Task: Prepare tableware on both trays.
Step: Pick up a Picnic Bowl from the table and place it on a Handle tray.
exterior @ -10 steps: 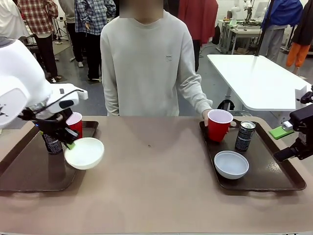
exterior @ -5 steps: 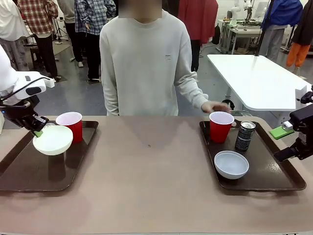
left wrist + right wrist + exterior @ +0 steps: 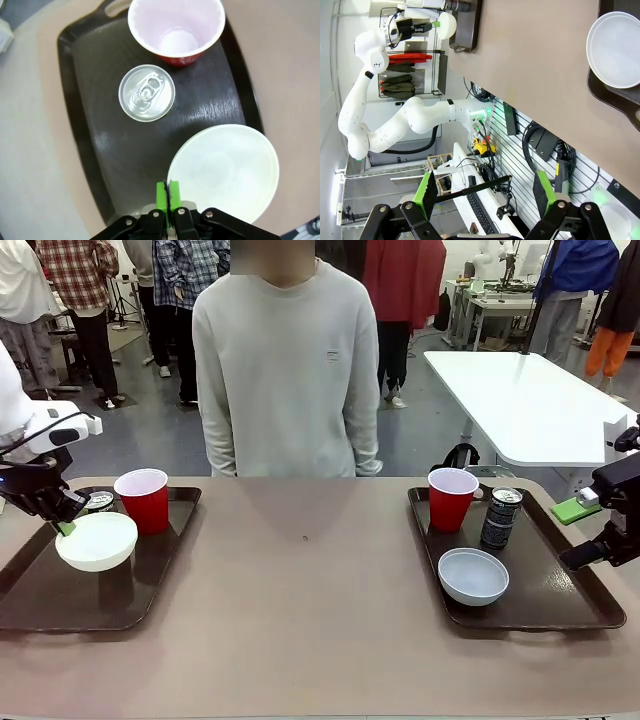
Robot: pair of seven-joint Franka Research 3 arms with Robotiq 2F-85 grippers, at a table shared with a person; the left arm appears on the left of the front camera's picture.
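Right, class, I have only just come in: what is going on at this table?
The left gripper pinches the rim of a white bowl over the left tray, beside a red cup and a can. The right tray holds its own cup, can and bowl. The right gripper is open, off to the side. A person stands across the table.

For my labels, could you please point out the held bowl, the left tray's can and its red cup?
held bowl (image 3: pixel 225 172), left wrist view, inner surface.
can (image 3: pixel 146 93), left wrist view, silver top.
red cup (image 3: pixel 146 501), front view, outer wall.
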